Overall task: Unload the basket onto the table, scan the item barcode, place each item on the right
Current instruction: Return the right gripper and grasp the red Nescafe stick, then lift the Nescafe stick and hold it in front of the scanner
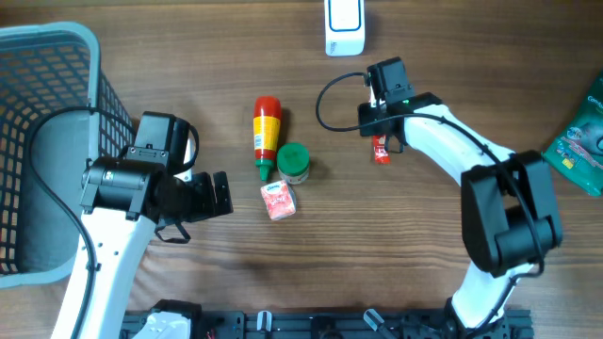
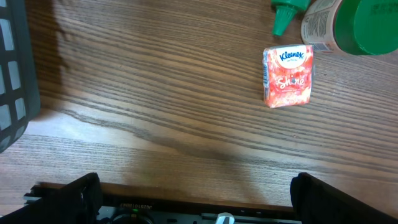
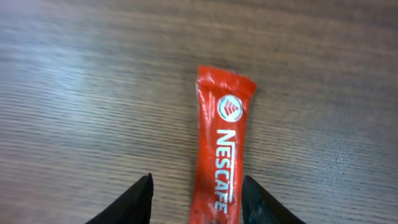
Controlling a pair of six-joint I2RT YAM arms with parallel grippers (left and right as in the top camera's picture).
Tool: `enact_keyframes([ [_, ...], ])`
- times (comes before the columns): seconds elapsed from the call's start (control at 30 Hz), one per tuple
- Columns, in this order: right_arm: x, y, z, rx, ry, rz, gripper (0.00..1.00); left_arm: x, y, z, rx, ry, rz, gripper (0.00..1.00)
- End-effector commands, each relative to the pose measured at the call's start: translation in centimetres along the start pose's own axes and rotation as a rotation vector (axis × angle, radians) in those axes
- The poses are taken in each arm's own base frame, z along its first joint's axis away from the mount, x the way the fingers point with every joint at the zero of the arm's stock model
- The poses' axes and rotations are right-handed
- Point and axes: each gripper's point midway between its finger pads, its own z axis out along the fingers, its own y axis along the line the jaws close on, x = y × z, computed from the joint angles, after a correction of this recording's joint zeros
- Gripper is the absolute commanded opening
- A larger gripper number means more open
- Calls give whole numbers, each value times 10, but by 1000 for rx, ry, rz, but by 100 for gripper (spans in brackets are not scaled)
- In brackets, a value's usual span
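A red Nescafe sachet (image 3: 221,155) lies flat on the wooden table, seen in the overhead view as the small red sachet (image 1: 381,151) right of centre. My right gripper (image 3: 198,180) is low over it, one finger on each side of its middle. A gap shows on the left and a narrower one on the right, so the jaws are open around it. A white scanner (image 1: 345,26) stands at the table's far edge. My left gripper (image 2: 196,186) is wide open with nothing in it, just left of the Kleenex pack (image 1: 278,201).
A red sauce bottle (image 1: 267,135) with a green cap, a green-lidded jar (image 1: 293,162) and the pink Kleenex pack (image 2: 288,76) sit together mid-table. A blue-grey basket (image 1: 47,56) fills the far left. A green packet (image 1: 584,141) lies at the right edge.
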Motion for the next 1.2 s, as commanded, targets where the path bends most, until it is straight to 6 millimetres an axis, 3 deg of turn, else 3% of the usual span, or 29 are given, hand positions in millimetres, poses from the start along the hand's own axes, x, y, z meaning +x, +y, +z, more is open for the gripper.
enact_keyframes([
  [0.0,22,-7,27,52,72,8,43,0,2,0,-11,-6,-8,100],
  [0.1,34,-9,39,65,113,11,34,0,2,0,-11,-6,-8,100],
  [0.17,45,-11,44,75,151,26,22,0,2,0,-11,-6,-8,100],
  [0.27,53,-10,42,73,188,86,9,0,2,0,-11,-6,-8,100],
  [0.33,49,5,35,-6,211,108,5,0,2,0,-11,-6,-8,100],
  [0.43,23,43,-8,-254,261,150,4,0,2,0,-11,-6,-8,100],
  [0.5,13,60,-60,-398,351,261,4,0,2,0,-11,-5,-8,100],
  [0.63,25,68,-157,-554,590,477,4,0,2,0,-11,-5,-8,100],
  [0.77,39,86,-207,-713,773,624,4,0,2,0,-11,-6,-8,100],
  [0.87,46,96,-232,-788,896,700,4,0,2,0,-11,-6,-8,100],
  [1.0,40,103,-242,-859,915,723,4,0,2,0,-11,-6,-8,100],
  [1.17,12,122,-279,-1154,956,794,4,0,2,0,-11,-6,-8,100],
])
